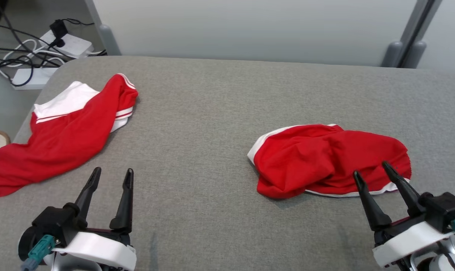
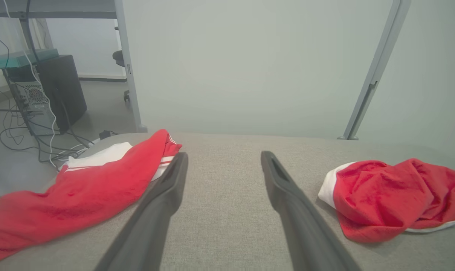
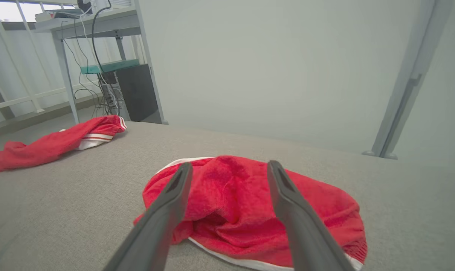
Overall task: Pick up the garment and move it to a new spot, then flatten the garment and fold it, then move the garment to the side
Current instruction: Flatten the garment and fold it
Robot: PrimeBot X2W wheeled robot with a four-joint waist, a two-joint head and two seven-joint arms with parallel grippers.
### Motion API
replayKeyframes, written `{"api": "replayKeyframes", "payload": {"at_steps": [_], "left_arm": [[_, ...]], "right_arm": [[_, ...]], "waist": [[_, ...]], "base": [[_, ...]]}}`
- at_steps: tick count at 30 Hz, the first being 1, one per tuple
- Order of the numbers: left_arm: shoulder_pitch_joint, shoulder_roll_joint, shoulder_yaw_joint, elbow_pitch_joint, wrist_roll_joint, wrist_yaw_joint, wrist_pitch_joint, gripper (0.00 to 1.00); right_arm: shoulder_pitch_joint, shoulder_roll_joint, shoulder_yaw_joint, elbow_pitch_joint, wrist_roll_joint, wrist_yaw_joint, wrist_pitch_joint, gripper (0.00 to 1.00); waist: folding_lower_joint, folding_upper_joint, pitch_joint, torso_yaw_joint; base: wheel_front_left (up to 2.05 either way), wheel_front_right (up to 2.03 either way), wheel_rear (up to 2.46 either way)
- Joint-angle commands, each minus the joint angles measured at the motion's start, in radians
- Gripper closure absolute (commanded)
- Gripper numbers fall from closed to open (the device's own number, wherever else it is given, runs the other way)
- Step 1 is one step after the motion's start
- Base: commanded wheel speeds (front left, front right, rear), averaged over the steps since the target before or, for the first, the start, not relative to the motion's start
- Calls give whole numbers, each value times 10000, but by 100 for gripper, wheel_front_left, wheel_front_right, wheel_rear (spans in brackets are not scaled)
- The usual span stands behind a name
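Observation:
A crumpled red garment with white trim (image 1: 325, 160) lies on the grey table (image 1: 212, 113), right of centre. My right gripper (image 1: 370, 169) is open just above its near right edge, fingers pointing at it. The right wrist view has the garment (image 3: 231, 203) directly beyond the spread fingers (image 3: 174, 192). A second red and white garment (image 1: 65, 131) sprawls along the table's left edge. My left gripper (image 1: 112, 173) stands open over bare table near the front left, a short way right of that garment (image 2: 84, 188). Neither gripper holds anything.
White power strips and tangled cables (image 1: 35, 52) lie on the floor past the table's far left corner. A pale wall panel with grey posts (image 1: 404, 52) runs behind the table. A desk and a dark computer case (image 2: 58, 90) stand to the left.

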Motion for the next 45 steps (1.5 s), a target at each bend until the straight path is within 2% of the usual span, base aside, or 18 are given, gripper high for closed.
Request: {"api": "replayKeyframes", "payload": {"at_steps": [1,5,14,20,21,25,29,30,31,32,37,42,45], "left_arm": [[-578,121,325,-187,0,-70,-46,0],[-698,-126,142,17,-69,-190,-160,0],[-1021,-462,-113,510,-85,-425,-426,0],[-1185,-763,-239,818,-133,-570,-632,0],[-1185,-763,-239,818,-133,-570,-632,0],[-1211,-877,-250,990,-139,-628,-753,0],[-1300,-982,-261,1095,-134,-686,-834,0],[-1324,-1004,-262,1115,-131,-700,-851,0],[-1348,-1026,-266,1134,-129,-719,-866,0],[-1369,-1043,-274,1156,-125,-737,-879,0],[-1414,-1097,-272,1255,-90,-784,-940,0],[-1403,-1136,-233,1292,-79,-803,-986,0],[-1423,-1132,-203,1272,-66,-811,-1003,0]], "right_arm": [[-448,-406,432,-115,-59,44,106,0],[-1217,-1114,1482,236,-88,44,479,0],[-3012,-2730,4882,1307,89,44,1406,0],[-3801,-3665,6608,1880,-182,44,1808,0],[-3801,-3665,6608,1880,-182,44,1808,0],[-4466,-4039,7635,2226,-666,44,2243,0],[-5051,-4071,8280,2610,-852,44,2346,0],[-5185,-4044,8421,2683,-869,44,2315,10],[-5302,-4018,8532,2779,-855,44,2308,81],[-5399,-3967,8582,2866,-796,44,2289,100],[-5737,-3616,8156,3056,-160,44,1671,100],[-5723,-3126,6442,3239,1663,44,695,100],[-5821,-2840,5495,3582,2970,44,498,100]], "waist": [[0,0,-30,431],[0,0,-27,1020],[0,0,6,2128],[0,0,147,2514],[0,0,147,2514],[0,0,253,2537],[0,0,384,2541],[0,0,418,2537],[0,0,443,2534],[0,0,465,2533],[0,0,534,2494],[0,0,639,2374],[0,0,786,2247]], "base": [[0,0,0],[0,0,0],[0,0,0],[0,0,0],[0,0,0],[0,0,0],[0,0,0],[0,0,0],[0,0,0],[0,0,0],[0,0,0],[0,0,0],[0,0,0]]}}
